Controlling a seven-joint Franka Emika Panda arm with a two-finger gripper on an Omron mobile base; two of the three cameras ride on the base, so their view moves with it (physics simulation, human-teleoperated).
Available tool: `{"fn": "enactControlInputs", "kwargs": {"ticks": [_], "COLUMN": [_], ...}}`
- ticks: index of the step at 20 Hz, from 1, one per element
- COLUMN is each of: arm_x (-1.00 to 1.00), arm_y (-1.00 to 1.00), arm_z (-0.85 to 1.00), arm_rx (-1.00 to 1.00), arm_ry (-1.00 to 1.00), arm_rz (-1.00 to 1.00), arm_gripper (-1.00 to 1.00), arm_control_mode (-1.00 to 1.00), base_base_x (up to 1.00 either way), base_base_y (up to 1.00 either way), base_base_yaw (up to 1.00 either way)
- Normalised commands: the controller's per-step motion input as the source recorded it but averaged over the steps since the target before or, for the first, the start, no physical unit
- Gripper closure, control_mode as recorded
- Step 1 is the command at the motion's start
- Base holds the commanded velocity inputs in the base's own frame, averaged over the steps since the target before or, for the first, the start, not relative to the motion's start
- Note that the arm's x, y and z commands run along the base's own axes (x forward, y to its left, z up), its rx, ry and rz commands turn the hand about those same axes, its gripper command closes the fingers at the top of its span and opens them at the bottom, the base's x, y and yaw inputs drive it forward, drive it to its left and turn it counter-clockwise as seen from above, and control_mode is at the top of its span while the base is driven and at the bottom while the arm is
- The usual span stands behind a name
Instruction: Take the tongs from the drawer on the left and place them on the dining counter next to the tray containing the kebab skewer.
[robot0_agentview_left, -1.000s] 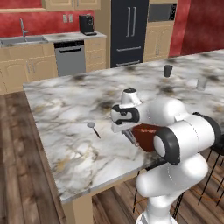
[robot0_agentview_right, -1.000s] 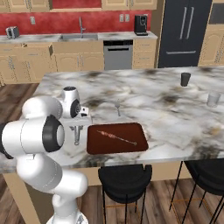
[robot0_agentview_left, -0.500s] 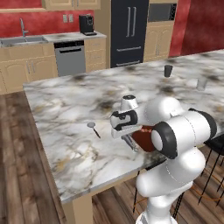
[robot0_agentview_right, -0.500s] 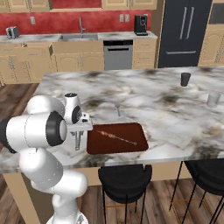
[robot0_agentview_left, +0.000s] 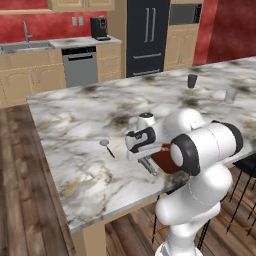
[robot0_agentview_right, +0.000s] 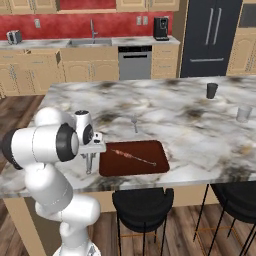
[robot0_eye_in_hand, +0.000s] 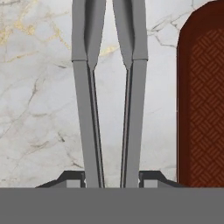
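tongs (robot0_eye_in_hand: 109, 109) lowered beside tray (robot0_agentview_right: 132, 159) — skewer (robot0_agentview_right: 134, 157) inside.

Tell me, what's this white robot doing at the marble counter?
The robot's hand is shut on a pair of grey metal tongs, holding them low over the dining counter. They hang just beside the dark reddish-brown tray, which has a kebab skewer lying in it. A small spoon lies farther along the counter. Whether the tongs already touch the marble can't be told, and the hand has not let go.
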Motion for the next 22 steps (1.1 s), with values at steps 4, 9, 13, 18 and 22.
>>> {"fn": "enactControlInputs", "kwargs": {"ticks": [4,9,13,18,22], "arm_x": [0.00,0.00,0.00,0.00,-0.33], "arm_y": [0.00,0.00,0.00,0.00,0.00], "arm_z": [-0.11,0.00,0.00,0.33,0.81], "arm_rx": [0.00,0.00,0.00,0.00,0.00], "arm_ry": [0.00,0.00,0.00,0.01,0.00], "arm_rz": [0.00,0.00,0.00,0.00,0.00], "arm_gripper": [1.00,-1.00,-1.00,-1.00,-1.00], "arm_control_mode": [-1.00,-1.00,-1.00,-1.00,-1.00], "base_base_x": [0.00,0.00,0.00,0.00,0.00], "base_base_y": [0.00,0.00,0.00,0.00,0.00], "base_base_yaw": [0.00,0.00,0.00,0.00,0.00]}}
